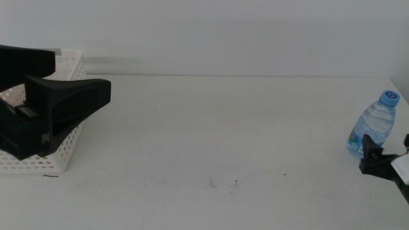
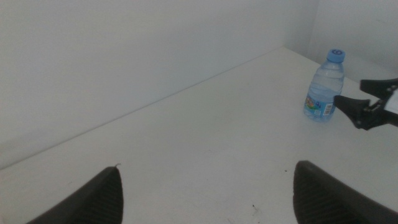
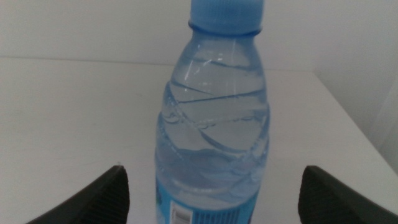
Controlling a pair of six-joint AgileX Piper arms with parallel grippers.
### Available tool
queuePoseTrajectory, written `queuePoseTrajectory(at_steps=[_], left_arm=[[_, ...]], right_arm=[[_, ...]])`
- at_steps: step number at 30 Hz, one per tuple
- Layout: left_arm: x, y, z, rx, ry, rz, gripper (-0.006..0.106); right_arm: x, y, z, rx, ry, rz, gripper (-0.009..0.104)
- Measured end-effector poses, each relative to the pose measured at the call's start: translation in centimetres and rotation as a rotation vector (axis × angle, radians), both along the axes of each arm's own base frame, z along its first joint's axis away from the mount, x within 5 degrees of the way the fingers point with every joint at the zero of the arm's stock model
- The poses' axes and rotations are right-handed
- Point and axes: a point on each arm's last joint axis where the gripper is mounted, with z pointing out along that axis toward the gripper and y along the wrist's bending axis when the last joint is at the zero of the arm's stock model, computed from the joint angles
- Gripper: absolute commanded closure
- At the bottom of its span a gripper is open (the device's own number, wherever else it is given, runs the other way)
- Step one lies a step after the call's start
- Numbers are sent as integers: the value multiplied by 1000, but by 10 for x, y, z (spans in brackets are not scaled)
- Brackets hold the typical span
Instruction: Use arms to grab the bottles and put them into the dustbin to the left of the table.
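White table (image 1: pixel 211 128), clear blue-capped water bottle (image 1: pixel 374 124) upright

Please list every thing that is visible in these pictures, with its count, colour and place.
water bottle: one, clear with blue cap, upright at the table's far right.
dustbin: one, white lattice basket, far left, partly hidden by the left arm.
table: one, white, with tiny dark specks near the front.
left end effector: one, black, jaws open, over the dustbin.
right end effector: one, black, jaws open just short of the bottle, not gripping it.
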Motion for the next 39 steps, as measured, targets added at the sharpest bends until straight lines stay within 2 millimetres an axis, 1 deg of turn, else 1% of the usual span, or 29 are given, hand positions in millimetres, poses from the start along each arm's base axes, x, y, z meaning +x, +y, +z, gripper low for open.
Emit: queuePoseTrajectory(at_steps=[8, 10, 11, 12, 13, 15, 16, 17, 19, 21, 24, 28, 30, 33, 36, 37, 39], left_arm=[[0, 0, 0, -1, -2, 1, 7], [0, 0, 0, -1, -2, 1, 7], [0, 0, 0, -1, -2, 1, 7], [0, 0, 0, -1, -2, 1, 7], [0, 0, 0, -1, -2, 1, 7], [0, 0, 0, -1, -2, 1, 7], [0, 0, 0, -1, -2, 1, 7], [0, 0, 0, -1, -2, 1, 7], [0, 0, 0, -1, -2, 1, 7], [0, 0, 0, -1, -2, 1, 7], [0, 0, 0, -1, -2, 1, 7], [0, 0, 0, -1, -2, 1, 7], [0, 0, 0, -1, -2, 1, 7], [0, 0, 0, -1, -3, 2, 7], [0, 0, 0, -1, -3, 2, 7], [0, 0, 0, -1, -3, 2, 7], [0, 0, 0, -1, -3, 2, 7]], right_arm=[[41, -1, -20, -9, 12, -33, 5], [50, -1, -27, -9, 18, -33, 8], [55, 0, -30, -11, 19, -33, 13], [58, 0, -32, -11, 19, -32, 20], [63, 0, -35, -13, 18, -32, 32], [69, 0, -37, -11, 21, -33, 67], [71, 0, -38, -10, 21, -33, 91], [72, 1, -38, -15, 23, -29, 96], [73, 6, -36, -22, 24, -12, 97], [76, 20, -30, -23, 31, 30, 97], [91, 59, -14, -16, 12, 160, 97], [125, 141, 15, -10, -37, 402, 97], [140, 181, 23, -10, -54, 495, 97], [158, 226, 16, 3, -40, 581, 97], [170, 258, 3, -14, -3, 647, 97], [172, 267, 1, -20, -2, 664, 97], [174, 282, -9, -38, 20, 698, 96]])
